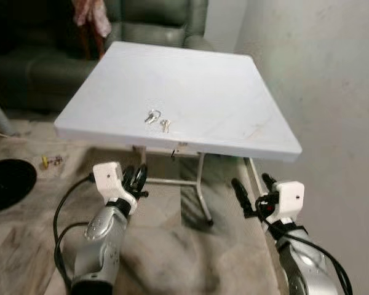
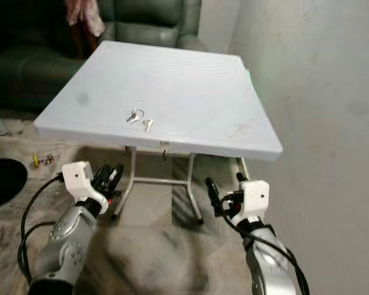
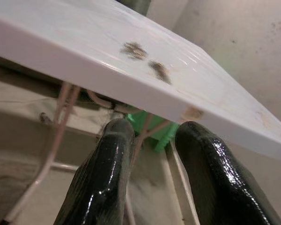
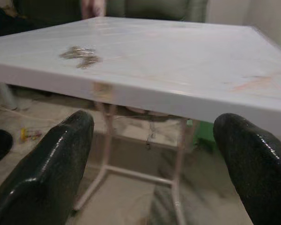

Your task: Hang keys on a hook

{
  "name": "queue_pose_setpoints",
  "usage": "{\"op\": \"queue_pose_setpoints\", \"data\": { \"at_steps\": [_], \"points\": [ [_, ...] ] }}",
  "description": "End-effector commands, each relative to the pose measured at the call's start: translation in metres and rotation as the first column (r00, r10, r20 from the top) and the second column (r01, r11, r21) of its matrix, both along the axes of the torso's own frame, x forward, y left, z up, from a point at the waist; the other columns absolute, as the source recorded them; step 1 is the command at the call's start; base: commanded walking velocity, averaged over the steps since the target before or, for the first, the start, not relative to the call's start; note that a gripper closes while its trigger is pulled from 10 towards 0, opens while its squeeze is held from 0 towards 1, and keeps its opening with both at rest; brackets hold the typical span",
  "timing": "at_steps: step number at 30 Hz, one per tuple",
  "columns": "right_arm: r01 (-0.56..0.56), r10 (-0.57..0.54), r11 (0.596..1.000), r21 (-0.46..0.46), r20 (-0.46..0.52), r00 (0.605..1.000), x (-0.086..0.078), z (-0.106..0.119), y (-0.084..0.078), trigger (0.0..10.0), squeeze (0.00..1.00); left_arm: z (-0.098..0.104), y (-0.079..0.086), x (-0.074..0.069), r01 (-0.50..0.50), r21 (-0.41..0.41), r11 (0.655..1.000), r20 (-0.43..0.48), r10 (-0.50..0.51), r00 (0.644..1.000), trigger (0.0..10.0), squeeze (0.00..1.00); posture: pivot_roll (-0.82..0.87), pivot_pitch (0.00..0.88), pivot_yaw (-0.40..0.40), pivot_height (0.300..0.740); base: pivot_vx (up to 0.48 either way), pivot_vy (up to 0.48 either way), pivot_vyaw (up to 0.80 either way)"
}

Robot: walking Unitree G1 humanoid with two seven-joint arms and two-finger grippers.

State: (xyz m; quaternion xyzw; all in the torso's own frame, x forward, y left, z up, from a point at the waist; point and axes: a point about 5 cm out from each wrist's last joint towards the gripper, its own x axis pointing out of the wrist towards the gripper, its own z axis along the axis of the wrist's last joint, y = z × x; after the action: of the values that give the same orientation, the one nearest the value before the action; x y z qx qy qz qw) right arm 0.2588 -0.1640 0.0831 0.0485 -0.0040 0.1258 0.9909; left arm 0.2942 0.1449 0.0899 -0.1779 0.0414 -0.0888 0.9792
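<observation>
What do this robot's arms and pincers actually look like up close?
Each arm is a rounded silver shell with a white block at the wrist. Loose black cables loop along both. The left gripper and right gripper each end in two long, glossy black fingers with blunt, rounded tips.

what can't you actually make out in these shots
- Keys on the white table: too small in the eye views and blurred in both wrist views, so their count and ring cannot be told.
- Table's legs: their tops are hidden under the tabletop.
- Green thing under the table: mostly hidden by the table edge in the left wrist view.
- Pink cloth by the sofa: cut off by the top edge.
- Left gripper: its finger gap is unclear in the eye views.
</observation>
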Motion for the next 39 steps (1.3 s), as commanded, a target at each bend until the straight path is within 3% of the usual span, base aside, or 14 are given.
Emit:
{"op": "queue_pose_setpoints", "data": {
  "at_steps": [1,23,27,31,36,39],
  "points": [
    [-0.021,0.020,1.000,0.007,0.025,0.999,0.003,0.006,0.005,10.0,0.00,-0.001,0.005,0.000,-0.016,0.002,1.000,-0.008,0.016,1.000,10.0,0.00,0.14,0.000,-0.079,0.736,0.000,0.480,0.00],
    [-0.031,0.031,0.999,0.009,0.022,0.999,0.003,0.006,0.006,10.0,0.00,0.000,0.001,0.001,-0.003,0.004,1.000,-0.005,0.003,1.000,10.0,0.00,0.15,0.000,-0.080,0.736,0.000,0.480,0.00],
    [-0.030,0.030,1.000,0.010,0.028,0.999,0.004,0.008,0.005,10.0,0.00,0.001,-0.001,0.000,0.028,0.038,0.999,0.006,-0.028,1.000,10.0,0.00,0.15,0.000,-0.080,0.736,0.000,0.431,0.00],
    [-0.038,0.039,0.999,-0.020,0.026,0.999,0.004,0.006,0.003,10.0,0.00,-0.001,-0.001,0.000,0.053,0.134,0.990,-0.004,-0.053,0.999,10.0,0.00,0.15,0.000,-0.077,0.736,0.000,0.000,0.00],
    [-0.012,0.013,1.000,-0.022,0.024,1.000,0.005,0.006,-0.006,10.0,0.00,-0.002,0.000,0.000,0.065,0.157,0.985,-0.009,-0.065,0.998,10.0,0.00,0.15,0.000,-0.081,0.736,0.000,0.000,0.00],
    [-0.009,0.010,1.000,-0.026,0.029,1.000,0.006,0.007,-0.007,10.0,0.00,-0.002,0.001,0.000,0.051,0.132,0.990,-0.013,-0.050,0.999,10.0,0.00,0.15,0.000,-0.079,0.736,0.000,0.000,0.00]
  ]
}}
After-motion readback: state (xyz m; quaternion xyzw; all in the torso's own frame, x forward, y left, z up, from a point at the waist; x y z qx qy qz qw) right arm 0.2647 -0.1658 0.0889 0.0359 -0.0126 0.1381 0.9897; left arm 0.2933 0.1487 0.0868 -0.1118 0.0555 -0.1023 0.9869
